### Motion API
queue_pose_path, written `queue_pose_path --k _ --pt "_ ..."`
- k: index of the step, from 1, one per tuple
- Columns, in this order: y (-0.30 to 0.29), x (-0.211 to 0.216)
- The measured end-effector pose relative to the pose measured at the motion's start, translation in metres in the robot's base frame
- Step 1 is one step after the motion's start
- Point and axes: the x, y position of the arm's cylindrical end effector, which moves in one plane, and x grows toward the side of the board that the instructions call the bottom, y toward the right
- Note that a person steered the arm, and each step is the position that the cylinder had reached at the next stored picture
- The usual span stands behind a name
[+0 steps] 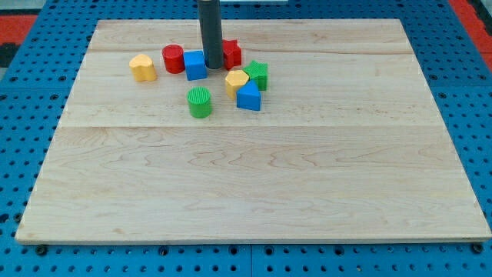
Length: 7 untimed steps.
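Note:
My tip [213, 66] comes down from the view's top and rests on the board between a blue cube [195, 65] on its left and a red block [231, 53] on its right, close against both. A red cylinder [173, 58] stands left of the blue cube. Further left sits a yellow heart-shaped block [142, 68]. Right of the tip and below it cluster a green block [257, 75], a yellow block [236, 82] and a blue triangular block [248, 97]. A green cylinder [200, 101] stands alone below the tip.
The blocks lie on a pale wooden board [254, 177], all in its upper part. Around the board runs a blue perforated table [15, 154], with red panels at the view's top corners.

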Motion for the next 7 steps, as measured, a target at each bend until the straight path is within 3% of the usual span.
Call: queue_pose_path --k 2,3,7 --pt "-0.011 -0.007" --pt "-0.016 0.017" --pt "-0.040 0.046"
